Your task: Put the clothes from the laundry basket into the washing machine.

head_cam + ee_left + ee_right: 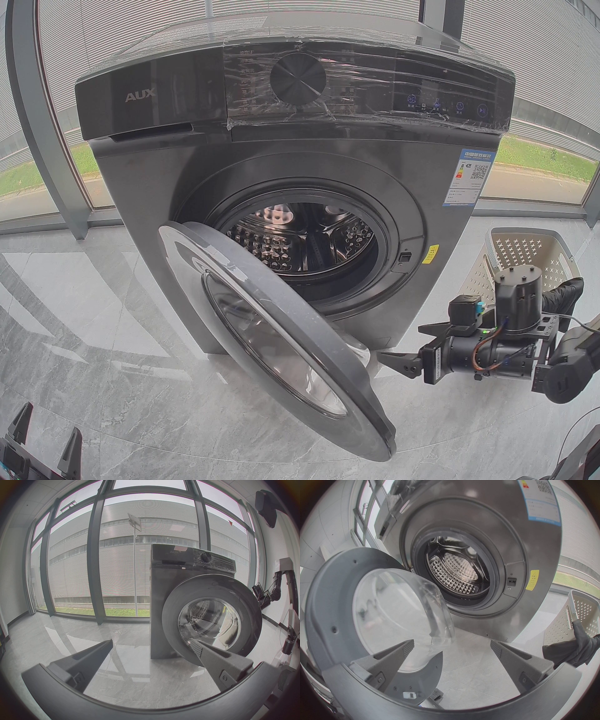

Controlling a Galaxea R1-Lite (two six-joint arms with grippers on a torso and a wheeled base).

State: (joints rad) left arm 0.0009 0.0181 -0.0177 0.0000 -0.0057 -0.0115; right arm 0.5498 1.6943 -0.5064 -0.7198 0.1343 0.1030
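Note:
The grey washing machine (294,162) stands with its round door (275,337) swung wide open toward the front left. Its steel drum (306,240) looks empty. A cream laundry basket (528,250) sits on the floor to the machine's right, and a dark garment (565,294) hangs over its near rim. My right gripper (400,362) hovers low between the basket and the door, open and holding nothing, facing the drum (456,570). The garment (575,647) is off to that gripper's side. My left gripper (47,431) is low at the front left, open and empty.
Polished grey marble floor (94,325) surrounds the machine. Tall windows with dark frames (37,125) run close behind it. The open door (212,617) juts into the space in front of the drum, between my two arms.

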